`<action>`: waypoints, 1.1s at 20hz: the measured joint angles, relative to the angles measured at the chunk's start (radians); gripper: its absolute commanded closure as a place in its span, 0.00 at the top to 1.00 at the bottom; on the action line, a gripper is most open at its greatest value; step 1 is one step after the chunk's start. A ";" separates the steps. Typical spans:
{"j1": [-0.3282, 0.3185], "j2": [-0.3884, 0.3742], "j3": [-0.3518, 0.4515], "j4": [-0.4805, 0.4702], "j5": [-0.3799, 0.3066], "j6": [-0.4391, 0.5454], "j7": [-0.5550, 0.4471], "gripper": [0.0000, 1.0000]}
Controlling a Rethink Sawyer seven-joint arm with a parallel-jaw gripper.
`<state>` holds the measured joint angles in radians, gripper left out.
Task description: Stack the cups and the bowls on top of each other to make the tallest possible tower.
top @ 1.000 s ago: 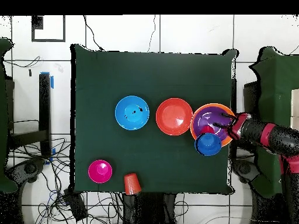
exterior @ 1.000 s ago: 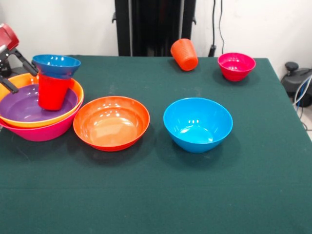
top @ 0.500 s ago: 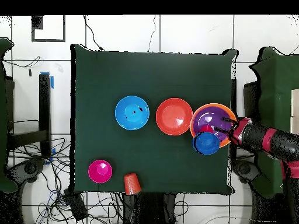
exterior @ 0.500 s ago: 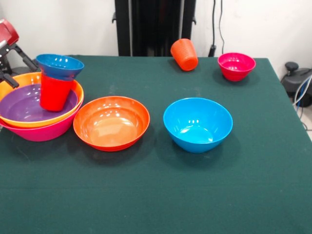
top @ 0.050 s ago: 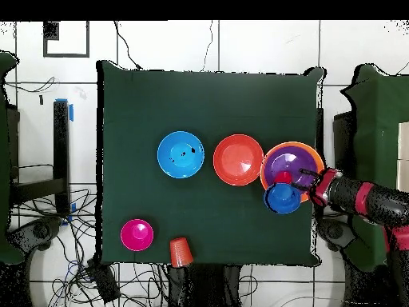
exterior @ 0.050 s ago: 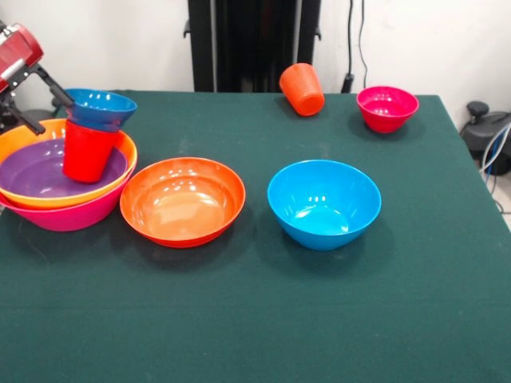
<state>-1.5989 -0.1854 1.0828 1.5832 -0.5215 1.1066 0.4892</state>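
While its fingers stand spread apart, gripping nothing, the tool (exterior @ 0.050 s ago: pixel 44 100) sits just beside the small blue bowl (exterior @ 0.050 s ago: pixel 99 108) atop the upright red cup (exterior @ 0.050 s ago: pixel 86 151) in the tower (exterior @ 0.050 s ago: pixel 60 187). Three bowls stand loose on the counter (exterior @ 0.050 s ago: pixel 319 319): one red-orange (exterior @ 0.050 s ago: pixel 182 201), one medium blue (exterior @ 0.050 s ago: pixel 323 203), one magenta (exterior @ 0.050 s ago: pixel 387 108). One orange cup (exterior @ 0.050 s ago: pixel 302 88) lies tipped.

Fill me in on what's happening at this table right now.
A robot arm is building a tower of plastic bowls and cups. Its gripper sits at the small blue bowl, which perches on a red cup standing in the purple bowl of the nested pile. A red-orange bowl, a medium blue bowl, a tipped orange cup and a magenta bowl wait loose on the table.
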 measured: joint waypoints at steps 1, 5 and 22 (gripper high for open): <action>-0.001 -0.002 -0.001 0.002 0.000 -0.003 0.000 1.00; -0.006 -0.010 -0.005 0.011 0.000 -0.026 0.000 1.00; -0.014 -0.037 -0.019 0.054 0.005 -0.100 0.000 1.00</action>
<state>-1.6128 -0.2219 1.0637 1.6370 -0.5165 1.0062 0.4892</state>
